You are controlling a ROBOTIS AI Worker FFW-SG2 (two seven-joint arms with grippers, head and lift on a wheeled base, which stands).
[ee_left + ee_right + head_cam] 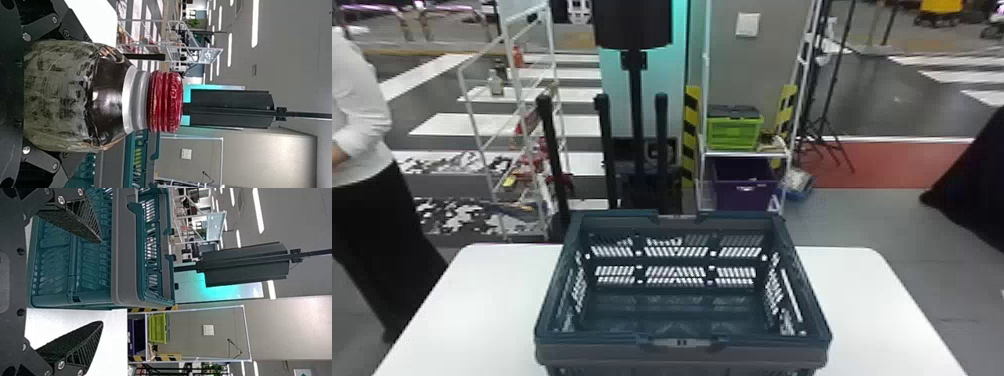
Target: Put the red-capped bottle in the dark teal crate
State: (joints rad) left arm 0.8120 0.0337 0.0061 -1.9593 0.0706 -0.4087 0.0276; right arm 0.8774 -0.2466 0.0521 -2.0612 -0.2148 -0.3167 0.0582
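Note:
The dark teal crate [682, 342] stands upright on the white table in the head view, its inside open to view with nothing lying in it. In the left wrist view, the red-capped bottle [107, 100] is held between the fingers of my left gripper [88, 96], its cap pointing away from the wrist. The bottle hides much of those fingers, and part of the crate [141, 158] shows behind it. My right gripper [101, 282] is open with nothing gripped, beside the outer wall of the crate [92, 301] in the right wrist view.
The white table [482, 300] extends to both sides of the crate. Behind it are a black post stand [634, 100], a white rack with a green box [734, 132] and a purple bin [744, 192]. A person stands to the left of the table.

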